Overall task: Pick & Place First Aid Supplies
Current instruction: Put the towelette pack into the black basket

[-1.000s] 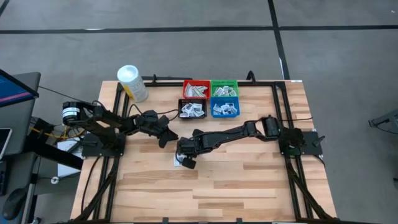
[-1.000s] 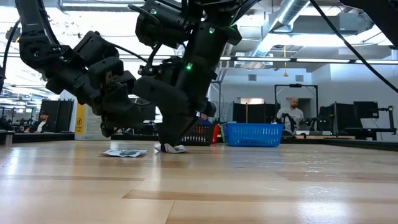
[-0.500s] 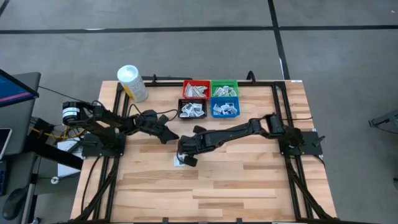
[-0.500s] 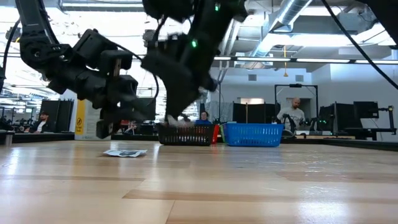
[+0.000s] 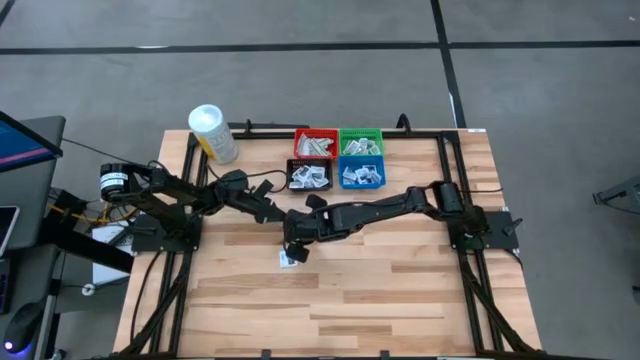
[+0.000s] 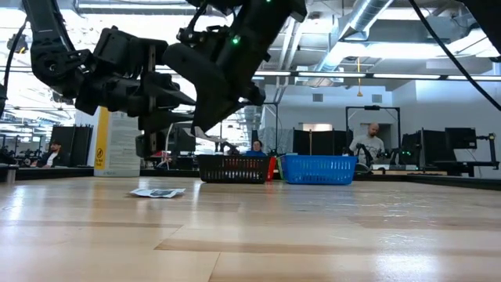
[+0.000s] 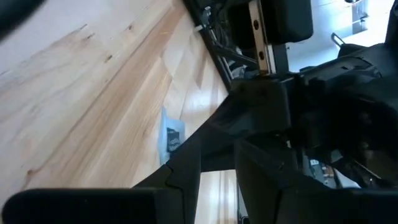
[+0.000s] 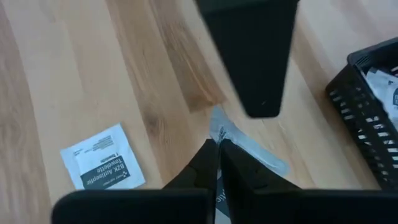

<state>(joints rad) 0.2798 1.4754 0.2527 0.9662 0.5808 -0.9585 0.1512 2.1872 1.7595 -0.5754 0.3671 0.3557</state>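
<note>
So the right gripper (image 5: 292,240) sits just left of centre in the overhead shot, up off the table, with its fingers pinched tight on a bent white packet (image 8: 242,142). In the right wrist view you can see that packet poking out past the closed fingertips (image 8: 208,163), hanging over bare wood. In the low shot it dangles as a thin sliver (image 6: 205,135) under the gripper, centre-left of frame, clear of the tabletop.

One square white packet (image 5: 289,257) with dark print lies flat on the table (image 5: 400,300) right below the gripper in the overhead shot; it's at lower left in the right wrist view (image 8: 102,158) and flat on the wood at left in the low shot (image 6: 159,192).

The left gripper (image 5: 272,205) hangs a bit up and left of the right one, near the black bin (image 5: 309,176); can't really tell how its fingers stand.

The red bin (image 5: 314,145), green bin (image 5: 360,143), black bin and blue bin (image 5: 361,174) cluster at upper centre of the overhead frame, all with packets inside. A white tub (image 5: 212,132) stands at upper left
</note>
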